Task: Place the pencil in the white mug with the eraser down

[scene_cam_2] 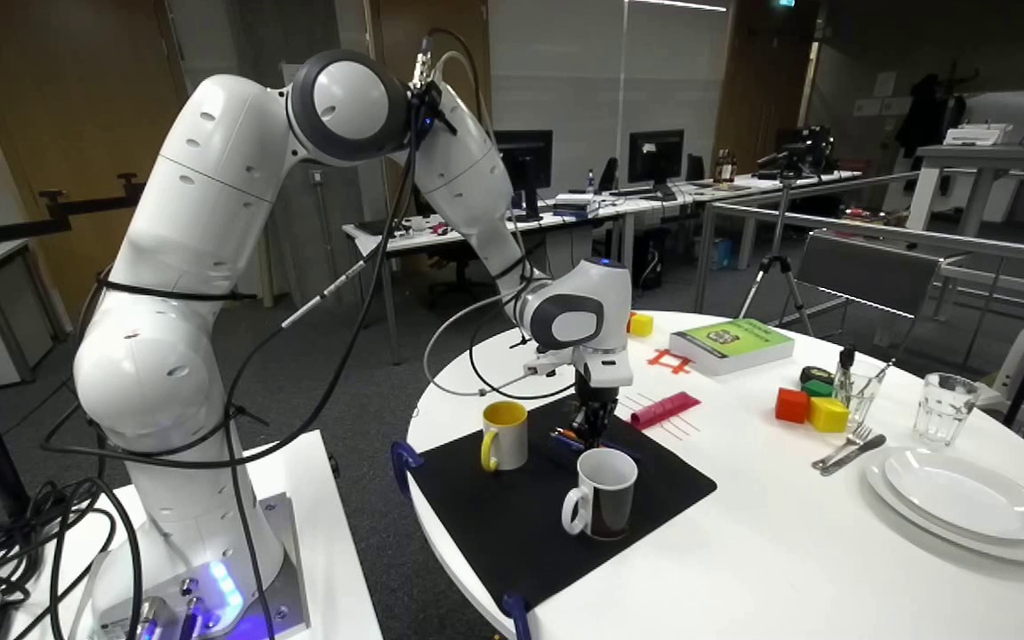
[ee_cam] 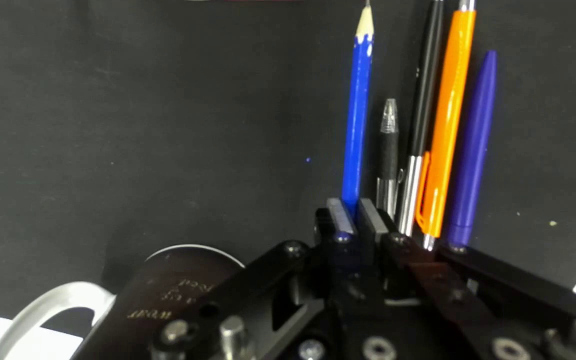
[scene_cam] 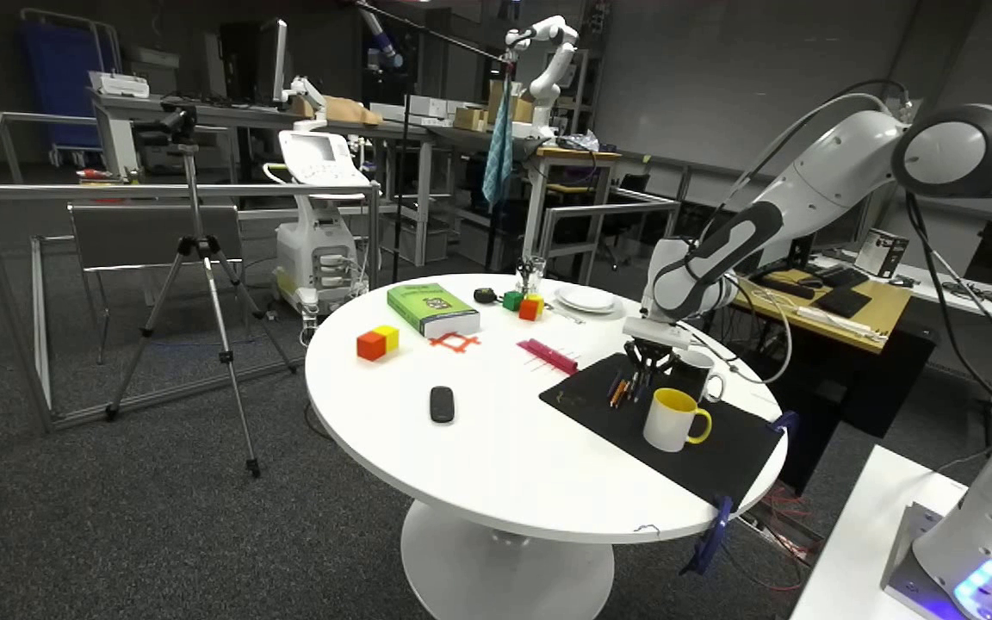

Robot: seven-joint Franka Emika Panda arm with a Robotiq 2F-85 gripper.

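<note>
The blue pencil [ee_cam: 358,115] is held just above the black mat in the wrist view, its sharpened tip pointing away from the gripper. My gripper [ee_cam: 351,207] has its pads closed on both sides of the pencil's rear part; the eraser end is hidden by the fingers. The gripper is low over the mat in both exterior views [scene_cam: 639,383] [scene_cam_2: 590,436]. The white mug [scene_cam: 666,426], with yellow inside and a yellow handle, stands upright on the mat near the gripper. It also shows in an exterior view [scene_cam_2: 512,449] and is out of the wrist view.
A dark mug [scene_cam_2: 610,502] with a white handle stands beside the gripper, at lower left in the wrist view [ee_cam: 168,295]. An orange pen [ee_cam: 448,125], a purple pen [ee_cam: 475,145] and black pens lie right of the pencil. Blue clamps [scene_cam: 720,525] hold the mat [scene_cam_2: 512,542].
</note>
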